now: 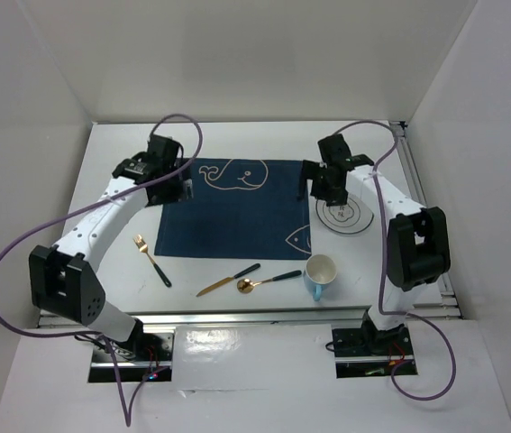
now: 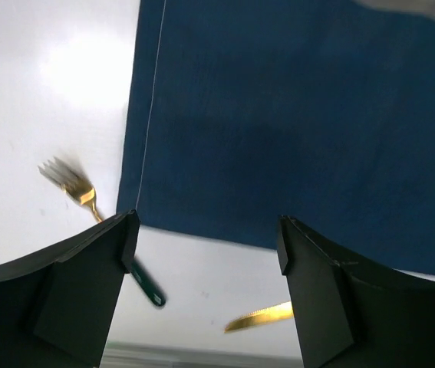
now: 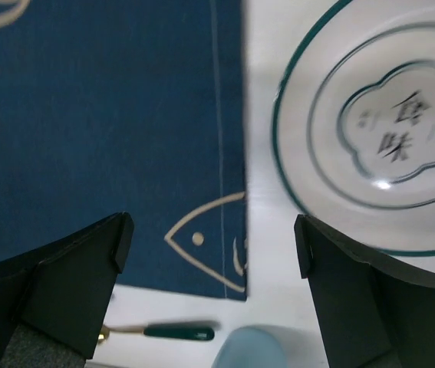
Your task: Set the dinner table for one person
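Left gripper (image 2: 208, 230) hangs spread and empty over the left edge of the mat (image 1: 237, 212), and right gripper (image 3: 213, 230) hangs spread and empty between mat and plate (image 3: 386, 130) on the table (image 1: 192, 271).

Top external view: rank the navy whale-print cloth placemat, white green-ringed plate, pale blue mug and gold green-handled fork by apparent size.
1. Navy whale-print cloth placemat
2. White green-ringed plate
3. Not ranked: the gold green-handled fork looks longer, the pale blue mug bulkier.

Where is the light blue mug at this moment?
In the top view, the mug is on the table, right of centre, off the placemat's near right corner, with the spoon on its left and the plate behind it.
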Controlling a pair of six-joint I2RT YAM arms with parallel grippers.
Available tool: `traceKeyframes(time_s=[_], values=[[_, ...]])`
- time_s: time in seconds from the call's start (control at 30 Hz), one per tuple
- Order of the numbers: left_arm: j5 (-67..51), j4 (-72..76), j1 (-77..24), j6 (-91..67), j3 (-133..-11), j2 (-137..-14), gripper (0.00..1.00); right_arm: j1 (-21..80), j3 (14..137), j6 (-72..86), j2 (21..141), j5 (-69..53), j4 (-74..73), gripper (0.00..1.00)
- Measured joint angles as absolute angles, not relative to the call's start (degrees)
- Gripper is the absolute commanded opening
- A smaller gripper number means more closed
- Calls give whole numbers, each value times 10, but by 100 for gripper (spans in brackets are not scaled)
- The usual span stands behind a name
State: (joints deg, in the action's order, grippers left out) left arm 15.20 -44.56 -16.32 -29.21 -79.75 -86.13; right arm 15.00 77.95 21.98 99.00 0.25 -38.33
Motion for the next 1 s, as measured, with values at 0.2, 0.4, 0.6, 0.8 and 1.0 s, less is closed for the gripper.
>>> traceKeyframes(time_s=[0.2,0.4,0.6,0.8,1.0], values=[[88,-458,-131,-349,-654,-873,90,189,707,215,962,-25,-368,100],[41,-456,-101,-378,-613,-891,90,196,670,211,958,-35,-365,100],[31,-437,-102,-380,-613,-920,98,196,668,211,958,-38,-361,100],[38,-432,-102,-381,-607,-948,99,196,668,209,958,-39,-359,100],[46,-433,-100,-393,-592,-948,99,196,668,203,963,-53,-359,100]])
